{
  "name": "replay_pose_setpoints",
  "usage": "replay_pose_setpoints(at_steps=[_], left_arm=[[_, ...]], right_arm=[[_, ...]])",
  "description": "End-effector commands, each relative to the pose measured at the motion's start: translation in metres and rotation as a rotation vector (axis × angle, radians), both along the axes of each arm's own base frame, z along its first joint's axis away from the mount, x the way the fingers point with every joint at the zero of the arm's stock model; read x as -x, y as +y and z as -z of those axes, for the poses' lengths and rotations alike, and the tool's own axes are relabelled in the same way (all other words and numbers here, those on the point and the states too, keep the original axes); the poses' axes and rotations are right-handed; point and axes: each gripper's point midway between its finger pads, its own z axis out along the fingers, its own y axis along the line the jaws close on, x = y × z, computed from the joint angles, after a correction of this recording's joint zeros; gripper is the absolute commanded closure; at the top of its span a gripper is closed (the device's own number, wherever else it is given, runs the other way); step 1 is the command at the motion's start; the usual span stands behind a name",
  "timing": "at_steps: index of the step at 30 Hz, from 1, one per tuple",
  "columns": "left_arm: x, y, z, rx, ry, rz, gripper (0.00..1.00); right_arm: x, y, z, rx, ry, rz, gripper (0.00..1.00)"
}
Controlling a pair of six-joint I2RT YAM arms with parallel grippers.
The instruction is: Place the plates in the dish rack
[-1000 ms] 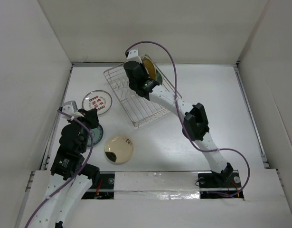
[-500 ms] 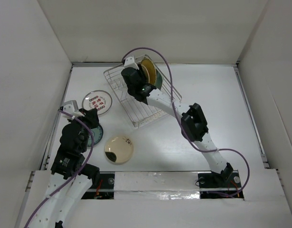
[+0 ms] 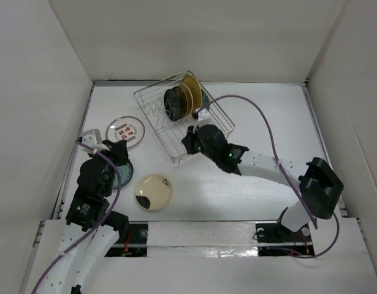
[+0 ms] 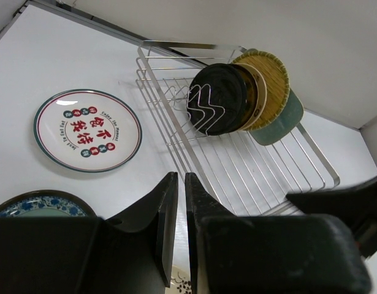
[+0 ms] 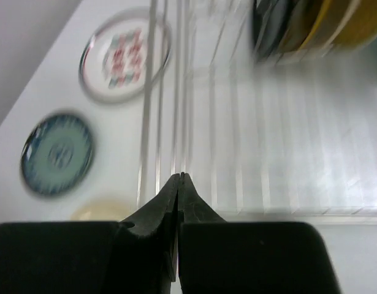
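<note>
Wire dish rack [image 3: 176,146] at far middle of counter [image 3: 268,122], prongs [image 4: 203,107] keeping five plates [image 3: 182,101] on edge; red-marked plate [image 4: 87,130], teal plate [image 5: 56,153], blotched plate [image 3: 154,193] flat toward left edge; right pincer [image 5: 179,176], left pincer [image 4: 181,177] closed, empty.

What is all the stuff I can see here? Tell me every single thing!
Dish rack: one, silver wire, far middle of the table.
Plates in the rack: at least three on edge: black plate, gold plate, pale green plate.
Red-marked plate: one, white, flat, left of the rack.
Teal plate: one, by the left arm.
Cream plate: one, dark blotch, near middle.
Table: one, white.
Cables: purple, along both arms.
Left gripper: black, empty, fingers close together.
Right gripper: black, shut, empty, at the rack's near edge.
</note>
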Motion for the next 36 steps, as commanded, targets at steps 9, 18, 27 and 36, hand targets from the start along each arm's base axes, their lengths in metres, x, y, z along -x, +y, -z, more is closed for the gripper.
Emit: replay_pose_setpoints(at_steps=[9,18,27,36], left_arm=[[0.003,-0.009,-0.015,0.017,-0.068,0.056,0.92],[0.005,-0.011,-0.021,0.024,-0.091,0.069,0.91],[0.008,-0.011,-0.023,0.027,-0.1,0.074,0.91],[0.011,-0.009,-0.025,0.034,-0.113,0.072,0.9]], right_arm=[[0.11,0.06,0.126,-0.234,0.5,-0.284,0.51],[0.125,0.067,0.151,-0.257,0.589,-0.341,0.57],[0.14,0.067,0.156,-0.238,0.59,-0.329,0.79],[0.141,0.049,0.122,-0.197,0.468,-0.258,1.0]])
